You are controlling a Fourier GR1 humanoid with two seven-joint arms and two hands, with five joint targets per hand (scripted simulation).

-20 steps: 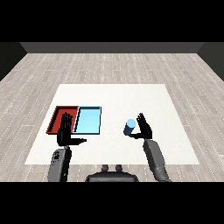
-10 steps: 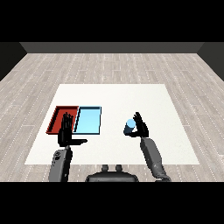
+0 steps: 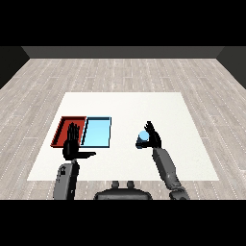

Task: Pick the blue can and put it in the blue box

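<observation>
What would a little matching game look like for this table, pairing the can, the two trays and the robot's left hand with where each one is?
Things:
1. can
2. red tray
3. blue tray
4. left hand

Places:
A. farthest to the left on the table
B. between the red tray and the can
C. at the right hand, whose fingers are still open beside it
D. fingers straight, over the red tray

Pairs: 1-C, 2-A, 3-B, 4-D
</observation>
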